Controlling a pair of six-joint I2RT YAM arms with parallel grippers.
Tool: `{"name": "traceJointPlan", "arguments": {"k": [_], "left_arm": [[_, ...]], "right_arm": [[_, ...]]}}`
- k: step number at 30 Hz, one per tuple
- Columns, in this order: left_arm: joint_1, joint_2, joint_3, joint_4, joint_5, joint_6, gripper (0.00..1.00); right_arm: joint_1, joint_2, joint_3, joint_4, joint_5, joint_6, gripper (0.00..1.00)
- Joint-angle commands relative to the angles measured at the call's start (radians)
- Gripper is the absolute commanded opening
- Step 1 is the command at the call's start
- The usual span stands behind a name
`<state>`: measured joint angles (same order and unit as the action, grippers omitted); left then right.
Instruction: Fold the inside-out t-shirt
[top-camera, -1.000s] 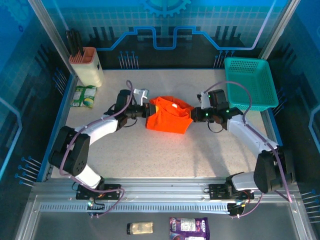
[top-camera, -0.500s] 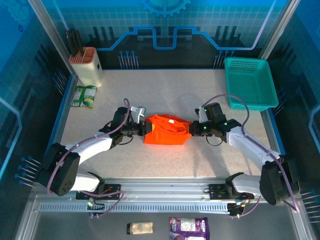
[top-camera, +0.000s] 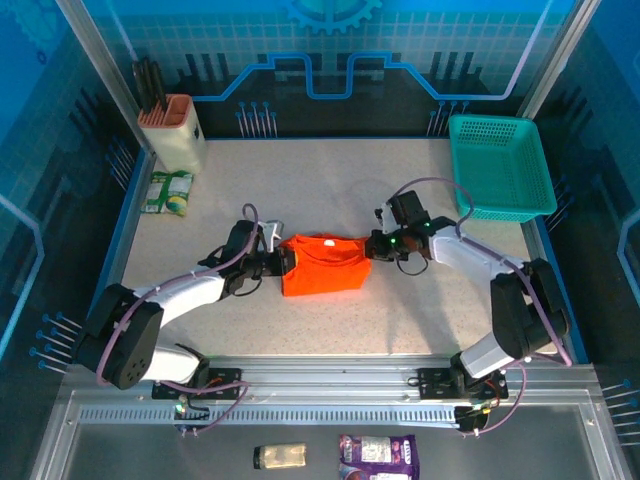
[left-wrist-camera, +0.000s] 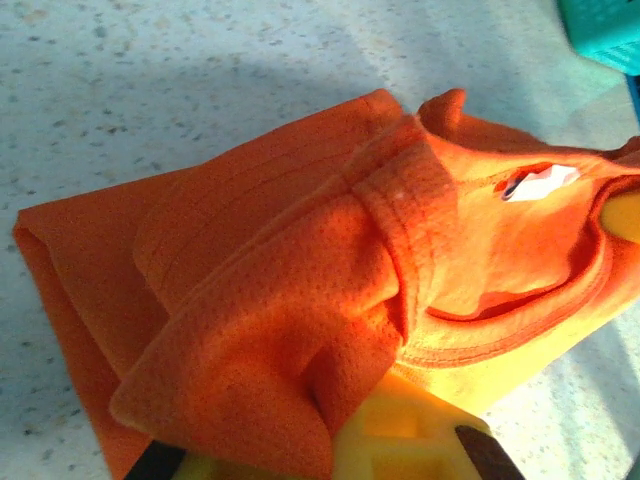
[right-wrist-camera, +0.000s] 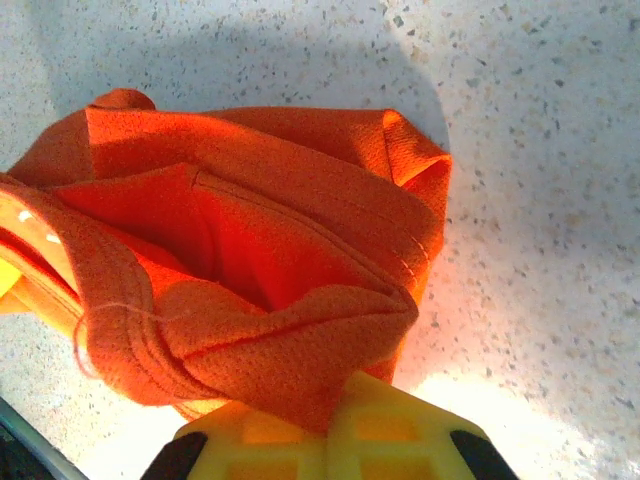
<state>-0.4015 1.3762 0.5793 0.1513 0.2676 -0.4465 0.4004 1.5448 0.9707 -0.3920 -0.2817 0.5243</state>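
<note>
The bright orange inside-out t-shirt lies bunched in a small rectangle at the table's middle. My left gripper is shut on its left edge, and my right gripper is shut on its right edge. In the left wrist view the t-shirt is pinched between yellow fingers, with the collar and a white label showing at the right. From the right wrist, folds of the t-shirt run into the shut yellow fingers.
A teal mesh basket stands at the back right. A peach knife holder and a green packet sit at the back left. A small jar and a purple packet lie below the front rail.
Both grippers have moved toward the front and a little to the left with the t-shirt held. The cloth has come down and flattened into a tighter rectangle.
</note>
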Motion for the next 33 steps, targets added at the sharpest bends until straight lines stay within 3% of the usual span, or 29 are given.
{"name": "traceJointPlan", "arguments": {"k": [1, 10, 16, 23, 29, 33], "left_arm": [[0.012, 0.012, 0.012, -0.052, -0.065, -0.022, 0.0], [0.013, -0.058, -0.071, -0.024, -0.103, -0.095, 0.0], [0.013, -0.169, -0.185, -0.038, -0.19, -0.183, 0.0], [0.013, -0.197, -0.243, -0.13, -0.267, -0.306, 0.0], [0.015, -0.137, -0.231, -0.044, -0.215, -0.282, 0.0], [0.014, 0.01, -0.13, 0.03, -0.114, -0.225, 0.0]], "right_arm": [[0.012, 0.054, 0.057, 0.002, -0.038, -0.001, 0.0], [0.072, 0.175, 0.191, 0.007, -0.211, -0.075, 0.0], [0.086, 0.313, 0.272, 0.002, -0.201, -0.057, 0.0], [0.082, 0.522, 0.367, -0.012, -0.227, -0.006, 0.0], [0.057, 0.455, 0.289, -0.03, -0.141, 0.044, 0.0], [0.027, 0.324, 0.171, -0.057, -0.079, 0.053, 0.0]]}}
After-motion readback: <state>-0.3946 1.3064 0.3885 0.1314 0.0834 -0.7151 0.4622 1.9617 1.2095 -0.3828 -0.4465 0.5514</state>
